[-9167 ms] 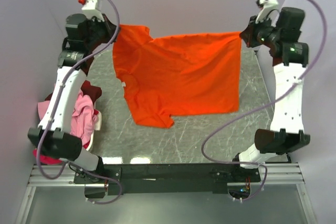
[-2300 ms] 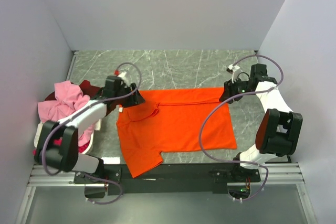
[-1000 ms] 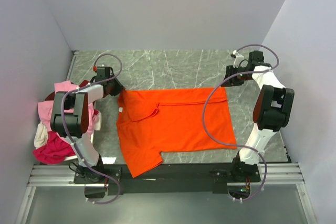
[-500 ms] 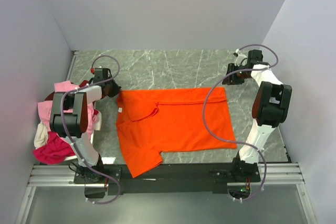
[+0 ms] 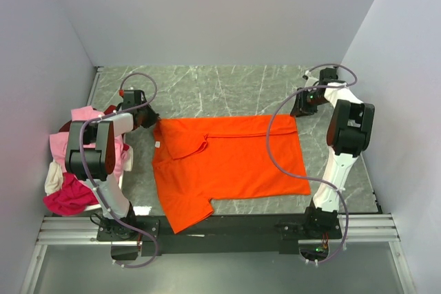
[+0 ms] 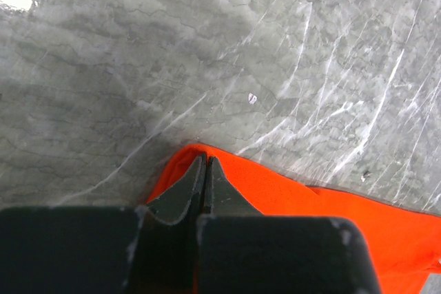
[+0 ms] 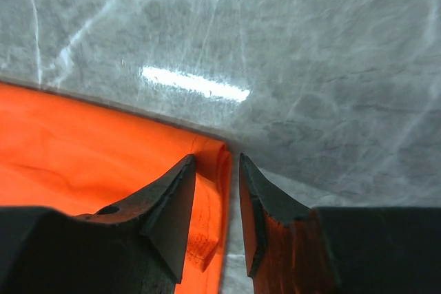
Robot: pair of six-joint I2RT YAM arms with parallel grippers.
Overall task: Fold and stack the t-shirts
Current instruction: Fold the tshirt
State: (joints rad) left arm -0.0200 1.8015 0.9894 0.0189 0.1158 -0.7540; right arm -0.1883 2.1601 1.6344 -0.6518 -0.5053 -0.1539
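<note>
The bright orange t-shirt (image 5: 234,163) lies flat on the grey marble table (image 5: 220,91), its far edge folded over and its small white neck label (image 5: 157,144) at the left. My left gripper (image 5: 150,119) is at the shirt's far left corner. In the left wrist view its jaws (image 6: 205,158) are shut, with the orange fabric (image 6: 331,211) drawn to a point at the tips. My right gripper (image 5: 298,109) is at the far right corner. In the right wrist view it (image 7: 216,159) is open and straddles the folded orange corner (image 7: 83,149).
A heap of other t-shirts sits at the table's left edge: light pink (image 5: 83,118), cream-white (image 5: 52,180) and magenta (image 5: 65,197). Walls close in the table on the left, back and right. One orange sleeve (image 5: 186,218) reaches the near edge.
The orange shirt, first held spread in the air, now lies flat on the table. Both arms lowered its far corners to the table. In the last second the left arm held still and the right wrist shifted slightly.
</note>
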